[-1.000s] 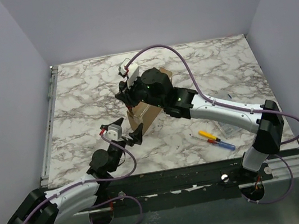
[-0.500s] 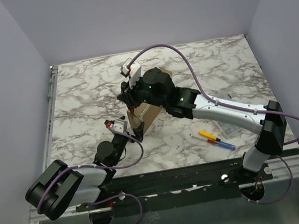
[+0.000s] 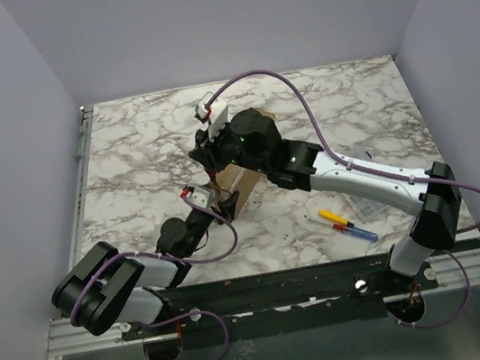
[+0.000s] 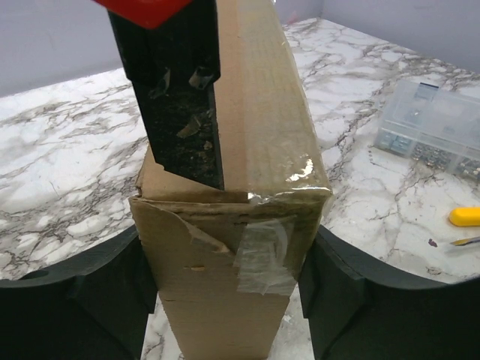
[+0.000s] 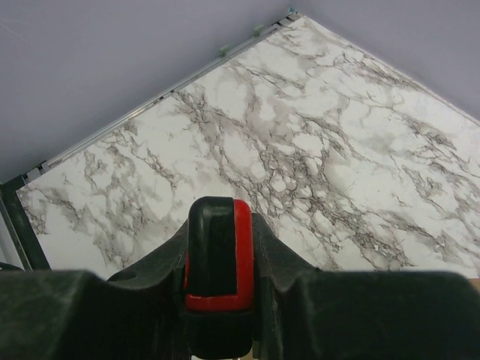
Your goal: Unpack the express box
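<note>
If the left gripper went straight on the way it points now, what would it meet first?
The cardboard box: its taped end sits between the fingers of the left gripper, so going on would soon push against it. Depth is hard to judge.

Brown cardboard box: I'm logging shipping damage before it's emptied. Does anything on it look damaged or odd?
Yes. The flat brown cardboard mailer box stands on edge rather than lying flat. Its near end is crumpled and torn along the top corner, and the wrinkled clear tape is lifting there.
</note>
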Controlling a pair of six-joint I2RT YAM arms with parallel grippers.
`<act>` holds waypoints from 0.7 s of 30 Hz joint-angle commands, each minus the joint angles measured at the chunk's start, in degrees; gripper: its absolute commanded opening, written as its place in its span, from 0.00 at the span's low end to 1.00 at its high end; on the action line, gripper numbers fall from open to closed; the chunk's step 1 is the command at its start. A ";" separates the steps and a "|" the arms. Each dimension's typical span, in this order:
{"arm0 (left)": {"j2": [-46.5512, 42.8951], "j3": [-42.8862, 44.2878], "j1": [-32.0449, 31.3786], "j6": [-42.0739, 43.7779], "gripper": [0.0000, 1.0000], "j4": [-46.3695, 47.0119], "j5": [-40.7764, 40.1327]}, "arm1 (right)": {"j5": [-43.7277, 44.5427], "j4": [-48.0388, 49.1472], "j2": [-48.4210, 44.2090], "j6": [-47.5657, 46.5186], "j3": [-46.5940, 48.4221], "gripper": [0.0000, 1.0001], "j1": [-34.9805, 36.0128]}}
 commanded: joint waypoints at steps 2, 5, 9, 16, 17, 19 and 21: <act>-0.05 -0.27 0.20 0.47 0.55 1.87 0.94 | 1.97 0.87 0.84 -1.74 1.20 0.00 0.47; -0.15 -0.75 0.13 0.38 0.52 1.87 0.89 | 1.18 1.06 0.90 -2.24 0.68 0.00 0.47; -0.30 -1.10 0.16 0.29 0.45 1.87 0.84 | 0.29 1.92 0.93 -2.41 -0.34 0.00 0.51; -1.02 -1.55 0.15 0.38 0.38 1.79 0.86 | -0.32 2.54 1.58 -2.41 -0.96 0.00 0.47; -1.02 -1.55 0.21 0.33 0.37 1.79 0.86 | -0.58 2.48 1.67 -2.41 -0.92 0.00 0.47; -0.94 -1.48 0.16 0.21 0.34 1.79 0.86 | -0.97 2.39 1.72 -2.39 -0.99 0.00 0.47; -0.86 -1.47 0.21 0.08 0.33 1.79 1.02 | -0.98 2.50 1.67 -2.40 -1.20 0.00 0.47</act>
